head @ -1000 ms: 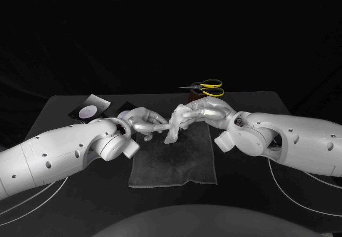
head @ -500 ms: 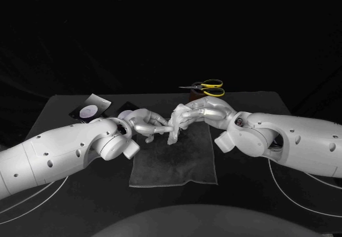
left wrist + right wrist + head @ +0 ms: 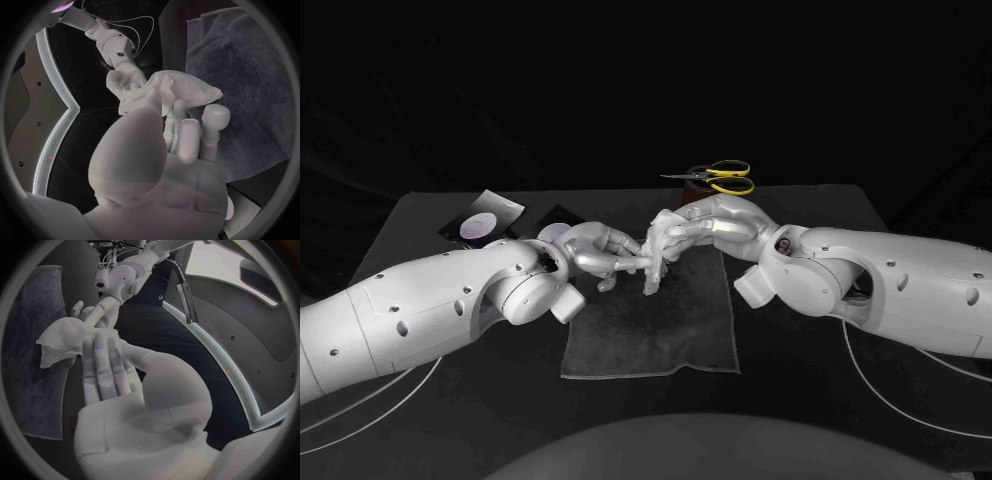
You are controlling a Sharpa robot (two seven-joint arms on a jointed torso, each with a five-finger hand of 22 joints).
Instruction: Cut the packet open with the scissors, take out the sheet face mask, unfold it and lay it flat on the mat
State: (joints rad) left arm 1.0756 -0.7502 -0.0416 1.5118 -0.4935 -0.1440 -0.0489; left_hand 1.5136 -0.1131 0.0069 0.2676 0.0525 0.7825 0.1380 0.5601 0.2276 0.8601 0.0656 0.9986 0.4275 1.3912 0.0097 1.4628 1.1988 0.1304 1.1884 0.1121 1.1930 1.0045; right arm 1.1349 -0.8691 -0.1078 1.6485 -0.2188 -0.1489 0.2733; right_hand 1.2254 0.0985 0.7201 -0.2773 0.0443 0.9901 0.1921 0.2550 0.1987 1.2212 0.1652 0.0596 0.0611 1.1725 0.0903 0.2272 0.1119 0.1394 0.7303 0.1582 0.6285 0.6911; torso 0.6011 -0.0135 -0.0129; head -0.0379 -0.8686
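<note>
A folded white sheet mask (image 3: 656, 262) hangs between my two hands over the far end of the grey mat (image 3: 651, 322). My left hand (image 3: 600, 252) pinches its lower left part, and my right hand (image 3: 708, 229) grips its upper edge. The left wrist view shows the mask (image 3: 180, 93) bunched above my left hand's fingers (image 3: 187, 135), with the right hand (image 3: 125, 84) on its far side. Seen from the right wrist, the mask (image 3: 67, 339) sits at my right hand's fingertips (image 3: 94, 342) above the mat (image 3: 31, 340). The yellow-handled scissors (image 3: 718, 177) lie at the table's far edge. The opened packet (image 3: 483, 222) lies at the far left.
A small dark piece (image 3: 560, 216) lies just right of the packet. The black table (image 3: 834, 400) stretches around the mat, with white cables (image 3: 906, 400) trailing from both arms over its near part.
The mask's lower part has swung slightly right and down between the hands. Both hands have stayed almost in place.
</note>
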